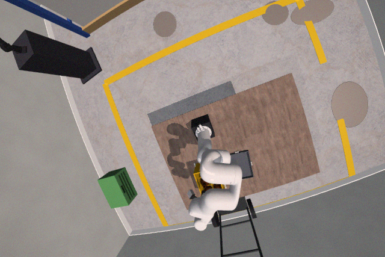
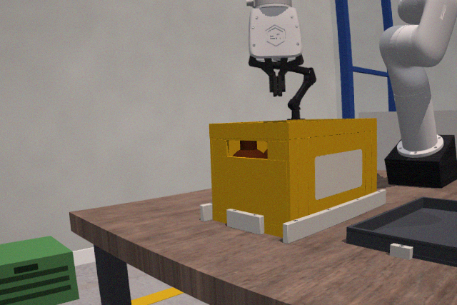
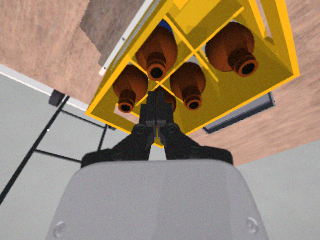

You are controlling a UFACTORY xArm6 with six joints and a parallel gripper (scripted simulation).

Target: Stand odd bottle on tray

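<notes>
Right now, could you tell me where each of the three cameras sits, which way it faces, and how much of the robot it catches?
Top: overhead, looking straight down on the wooden table; the white arm covers most of the yellow crate.
Exterior: beside the table, at about table height, facing the crate and dark tray; shows the shut gripper above the crate.
Wrist: on the arm, looking down past the closed fingers at the brown bottles.
Shared: the crate appears in all three views.
</notes>
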